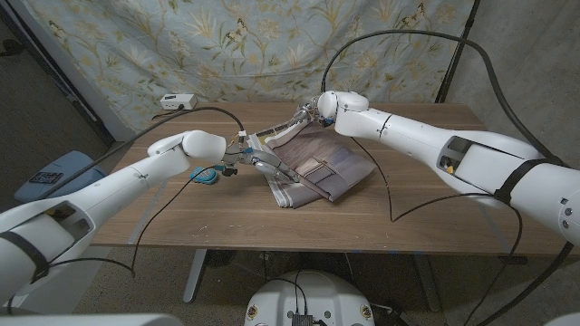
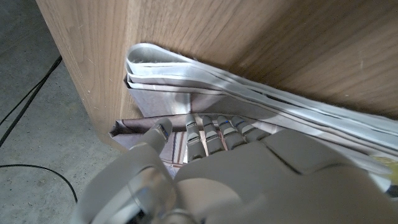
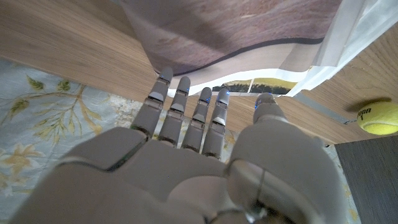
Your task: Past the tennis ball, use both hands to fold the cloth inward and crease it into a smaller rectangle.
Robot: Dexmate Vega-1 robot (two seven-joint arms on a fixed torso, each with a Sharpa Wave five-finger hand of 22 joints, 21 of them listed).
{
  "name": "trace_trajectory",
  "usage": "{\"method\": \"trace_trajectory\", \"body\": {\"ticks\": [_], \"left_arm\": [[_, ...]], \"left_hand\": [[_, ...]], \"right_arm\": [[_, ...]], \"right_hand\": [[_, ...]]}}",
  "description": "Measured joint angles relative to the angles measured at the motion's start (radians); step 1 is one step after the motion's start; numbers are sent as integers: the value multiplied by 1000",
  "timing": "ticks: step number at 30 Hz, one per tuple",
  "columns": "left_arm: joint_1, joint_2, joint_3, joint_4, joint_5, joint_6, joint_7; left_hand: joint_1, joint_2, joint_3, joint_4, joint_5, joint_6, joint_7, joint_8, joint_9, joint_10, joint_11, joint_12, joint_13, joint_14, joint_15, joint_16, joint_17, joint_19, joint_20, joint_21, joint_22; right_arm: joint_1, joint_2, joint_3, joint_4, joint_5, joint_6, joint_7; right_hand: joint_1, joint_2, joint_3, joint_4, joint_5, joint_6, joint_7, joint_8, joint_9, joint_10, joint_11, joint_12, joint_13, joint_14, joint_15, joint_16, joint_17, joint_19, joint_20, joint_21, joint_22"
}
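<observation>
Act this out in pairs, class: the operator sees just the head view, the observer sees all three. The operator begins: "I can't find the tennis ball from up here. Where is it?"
Observer: The right wrist view shows the tennis ball on the table, apart from the cloth's white hem.
Operator: Is the right hand gripping the cloth?
Observer: No. The right hand has its fingers stretched straight, tips at the cloth's edge, nothing pinched.
Operator: And the left side?
Observer: The left wrist view shows that edge stacked in several white layers, with the left hand's fingers extended at the cloth beside them.
</observation>
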Motion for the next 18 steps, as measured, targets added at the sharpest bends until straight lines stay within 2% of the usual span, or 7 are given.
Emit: {"method": "trace_trajectory", "body": {"ticks": [18], "left_arm": [[-29,-23,18,40,-10,-7,-24]], "left_hand": [[0,0,-4,-4,0,0,0,0,0,5,-5,0,0,0,0,-3,1,2,-2,-4,0]], "right_arm": [[7,38,11,146,-68,110,-28]], "right_hand": [[-24,-8,-9,9,5,11,-11,0,0,13,-12,-8,-9,-16,-5,9,-9,-14,-4,0,0]]}}
